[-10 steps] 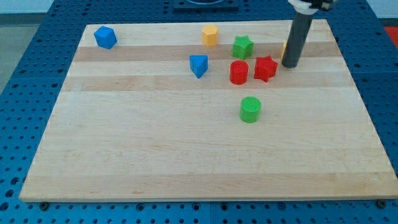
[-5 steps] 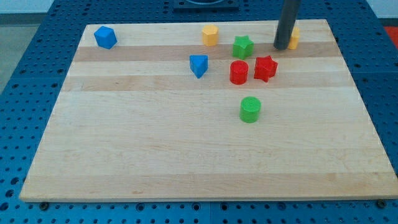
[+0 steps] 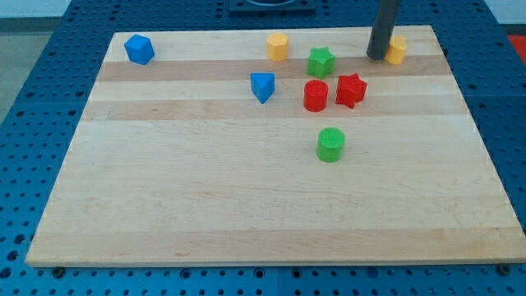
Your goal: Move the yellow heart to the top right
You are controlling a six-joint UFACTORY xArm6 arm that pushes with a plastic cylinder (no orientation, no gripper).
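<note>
**Wooden board with eight blocks**

A pale wooden board (image 3: 246,205) lies on a blue pegboard bench (image 3: 33,123). Along the view's top edge sit a blue block (image 3: 139,49) at the left, a yellow block (image 3: 278,46) near the middle, and the yellow heart (image 3: 397,49) near the top right corner. My tip (image 3: 376,57) rests on the board, touching the heart's left side. Below these, a green star (image 3: 320,62), a blue block (image 3: 262,86), a red cylinder (image 3: 316,95) and a red star (image 3: 351,90) cluster together. A green cylinder (image 3: 330,145) stands apart, lower down
</note>
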